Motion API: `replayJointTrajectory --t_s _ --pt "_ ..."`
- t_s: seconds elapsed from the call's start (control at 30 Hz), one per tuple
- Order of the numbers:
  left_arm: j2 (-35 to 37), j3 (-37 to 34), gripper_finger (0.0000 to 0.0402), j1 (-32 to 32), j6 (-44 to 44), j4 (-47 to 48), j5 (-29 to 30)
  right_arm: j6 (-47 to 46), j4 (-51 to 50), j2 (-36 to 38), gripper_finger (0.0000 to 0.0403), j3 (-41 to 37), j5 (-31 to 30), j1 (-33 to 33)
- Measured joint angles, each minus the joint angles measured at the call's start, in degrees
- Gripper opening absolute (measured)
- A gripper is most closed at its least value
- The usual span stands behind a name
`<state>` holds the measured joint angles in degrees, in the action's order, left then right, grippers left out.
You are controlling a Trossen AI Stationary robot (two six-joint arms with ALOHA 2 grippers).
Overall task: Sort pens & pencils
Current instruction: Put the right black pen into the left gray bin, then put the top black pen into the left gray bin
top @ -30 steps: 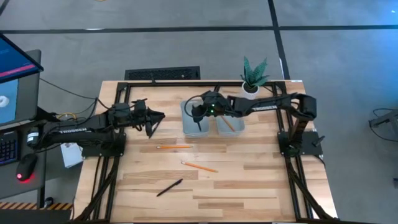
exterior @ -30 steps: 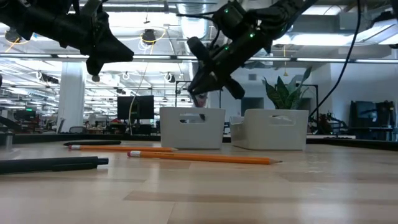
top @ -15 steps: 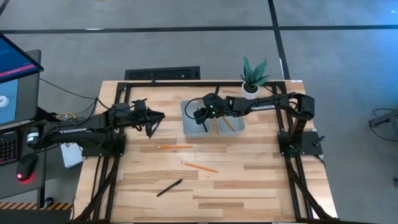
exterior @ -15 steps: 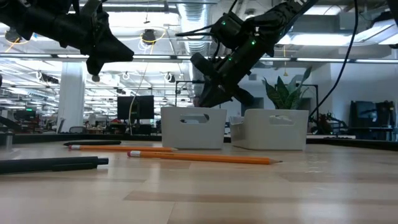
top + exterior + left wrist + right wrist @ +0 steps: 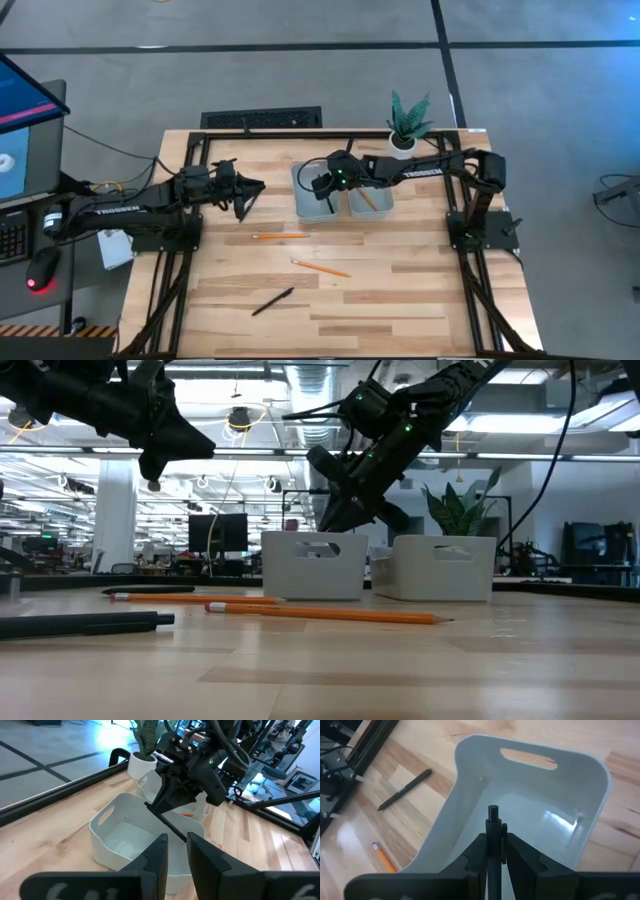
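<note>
My right gripper (image 5: 321, 186) hangs over the left white tray (image 5: 303, 205), shut on a black pen (image 5: 170, 822) that slants down into it. My left gripper (image 5: 243, 202) waits in the air to the left of the trays, fingers a narrow gap apart (image 5: 177, 836), holding nothing. One orange pencil (image 5: 367, 198) lies in the right tray (image 5: 386, 200). Two more orange pencils (image 5: 280, 236) (image 5: 320, 268) lie flat on the table in front of the trays. Another black pen (image 5: 272, 301) lies near the table's near edge. My right gripper pinches the black pen between its two fingers (image 5: 475, 851). One end of the pen (image 5: 493, 811) sticks out just past the fingertips. The fingers slant down from the table's right. The pen is tilted, with its lower part (image 5: 330, 205) inside the left tray; whether it touches the floor cannot be told.
A potted plant (image 5: 405, 125) stands just behind the right tray. Black frame rails (image 5: 190, 160) run along the table's left, far and right sides. Bare wood lies in front of the trays around the loose pencils and pen.
My right gripper has come down toward the left tray, still shut on the pen, and the pen's lower end has dropped inside the tray walls. Most of that drop came in the first half second.
</note>
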<state>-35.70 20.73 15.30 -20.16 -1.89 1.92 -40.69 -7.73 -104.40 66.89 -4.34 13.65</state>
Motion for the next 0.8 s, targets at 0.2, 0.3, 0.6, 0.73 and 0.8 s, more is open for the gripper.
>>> replayJointTrajectory --t_s 0.2,0.3,0.6,0.73,0.8 --pt "0.00 0.00 0.0061 -0.01 0.00 0.09 0.01 -1.36 -0.02 0.00 0.0082 0.00 0.00 0.02" --pt "0.00 0.00 0.0061 0.01 0.00 0.88 0.01 -1.37 -0.02 0.00 0.0086 0.00 0.00 0.00" --pt "0.00 -0.02 0.0061 0.01 -0.23 2.09 0.00 -1.40 0.00 0.02 0.0127 0.00 0.02 0.00" --pt "0.00 -0.02 0.0061 0.00 -0.33 2.28 0.00 -1.40 0.01 0.02 0.0143 0.00 0.02 0.00" --pt "0.00 -0.02 0.0061 0.01 -0.35 2.46 0.00 -1.39 0.27 0.02 0.0148 0.00 0.02 0.00"
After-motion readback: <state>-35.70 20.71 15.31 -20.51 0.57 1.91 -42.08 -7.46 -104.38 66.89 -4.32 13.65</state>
